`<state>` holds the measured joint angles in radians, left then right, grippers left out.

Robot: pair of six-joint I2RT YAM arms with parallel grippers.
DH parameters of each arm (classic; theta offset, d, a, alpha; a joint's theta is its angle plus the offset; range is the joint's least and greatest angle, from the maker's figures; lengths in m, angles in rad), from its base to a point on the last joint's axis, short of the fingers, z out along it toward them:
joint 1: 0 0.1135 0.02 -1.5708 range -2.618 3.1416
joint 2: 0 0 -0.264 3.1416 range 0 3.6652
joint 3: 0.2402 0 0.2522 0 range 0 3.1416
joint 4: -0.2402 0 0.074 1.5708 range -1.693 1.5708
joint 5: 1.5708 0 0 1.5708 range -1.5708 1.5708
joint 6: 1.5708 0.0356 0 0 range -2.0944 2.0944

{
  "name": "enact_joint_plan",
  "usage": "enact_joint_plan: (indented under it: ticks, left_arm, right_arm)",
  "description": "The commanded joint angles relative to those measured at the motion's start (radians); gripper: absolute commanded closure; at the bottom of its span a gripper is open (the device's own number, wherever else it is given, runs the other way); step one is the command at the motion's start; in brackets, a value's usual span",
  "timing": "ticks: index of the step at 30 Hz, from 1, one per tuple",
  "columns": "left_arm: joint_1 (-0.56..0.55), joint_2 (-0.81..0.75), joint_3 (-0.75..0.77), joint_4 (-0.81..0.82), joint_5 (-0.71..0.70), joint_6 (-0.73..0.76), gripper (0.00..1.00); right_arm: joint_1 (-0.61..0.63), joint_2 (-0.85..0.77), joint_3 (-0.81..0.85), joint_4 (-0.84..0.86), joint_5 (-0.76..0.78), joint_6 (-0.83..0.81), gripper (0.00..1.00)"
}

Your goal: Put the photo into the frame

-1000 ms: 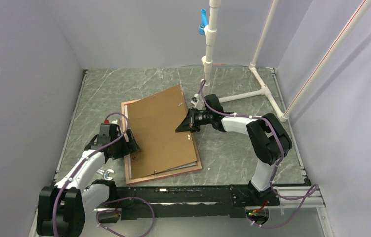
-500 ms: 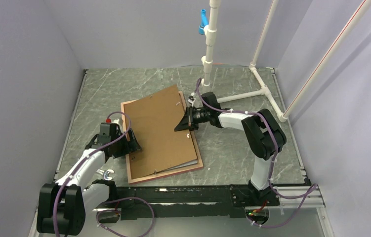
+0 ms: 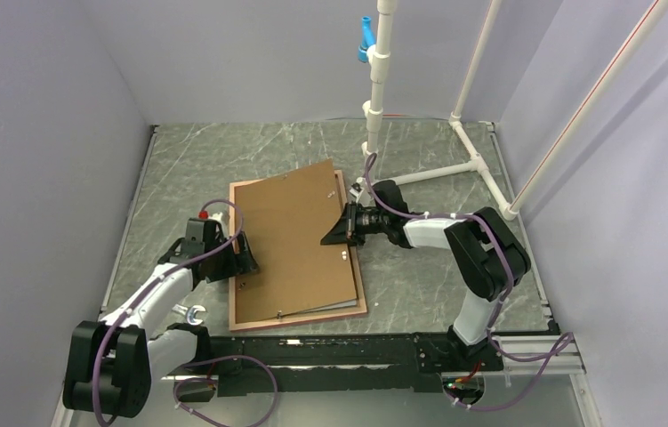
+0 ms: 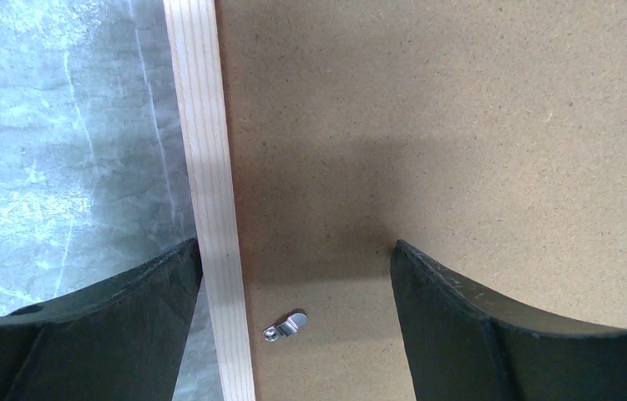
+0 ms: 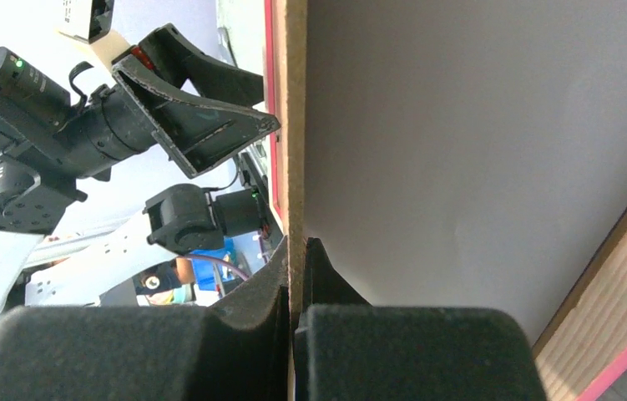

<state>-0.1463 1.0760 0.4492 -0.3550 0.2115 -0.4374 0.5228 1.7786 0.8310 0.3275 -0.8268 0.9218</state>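
Observation:
The salmon-edged frame (image 3: pixel 299 318) lies face down mid-table. Its pale wooden rail (image 4: pixel 209 167) shows in the left wrist view. The brown backing board (image 3: pixel 290 231) lies over it, its right edge raised. My right gripper (image 3: pixel 339 229) is shut on that edge (image 5: pixel 296 125). Under the board a plain white sheet, the photo's back (image 5: pixel 477 150), rests inside the frame. My left gripper (image 3: pixel 243 258) is open and empty. Its fingers (image 4: pixel 502 334) straddle the frame's left rail and the board beside a small metal turn clip (image 4: pixel 285 326).
A white PVC pipe stand (image 3: pixel 374 89) with a blue clip (image 3: pixel 365 40) rises behind the frame. Its base pipes (image 3: pixel 454 169) run across the back right of the table. Grey walls close in the left, back and right sides.
The board has dropped flatter over the frame, and frame and board have shifted slightly right. My right gripper moved a little right and down with the edge. My left gripper followed the frame's left rail.

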Motion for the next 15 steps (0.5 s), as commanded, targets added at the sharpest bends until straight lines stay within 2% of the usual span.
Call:
enact_joint_plan:
  ticks: [1,6,12,15]
  left_arm:
    - [-0.053,0.012,-0.001,0.152,0.224,-0.057,0.13]
    - [-0.043,-0.102,0.029,0.061,0.123,-0.127,0.01]
    - [-0.038,-0.31,0.064,-0.012,0.035,-0.185,0.01]
    - [-0.035,-0.339,0.062,-0.031,0.006,-0.181,0.01]
  right_arm:
    - [0.118,0.022,-0.05,-0.078,-0.005,-0.062,1.0]
    - [0.118,0.009,-0.043,-0.125,0.035,-0.094,1.0]
    - [0.118,-0.025,-0.044,-0.182,0.091,-0.133,1.0]
    - [0.118,-0.036,-0.035,-0.212,0.122,-0.156,0.96]
